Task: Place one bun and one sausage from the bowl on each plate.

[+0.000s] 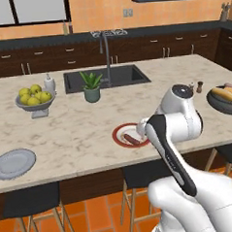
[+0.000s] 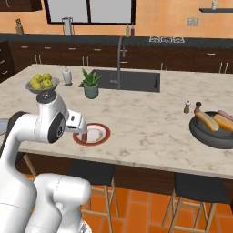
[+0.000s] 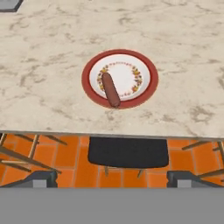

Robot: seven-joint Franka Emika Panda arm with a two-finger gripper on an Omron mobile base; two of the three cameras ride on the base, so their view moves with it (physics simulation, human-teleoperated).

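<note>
Gripper released, jaws wide, empty, above the counter's near edge. Dark sausage lies on the red-rimmed plate; buns and pale sausage remain in the far-right bowl.

sausage on plate

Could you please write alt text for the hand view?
A dark red-brown sausage lies on a white plate with a red-brown rim, near the marble counter's edge. The open gripper hangs above a dark stool and orange floor.
</note>
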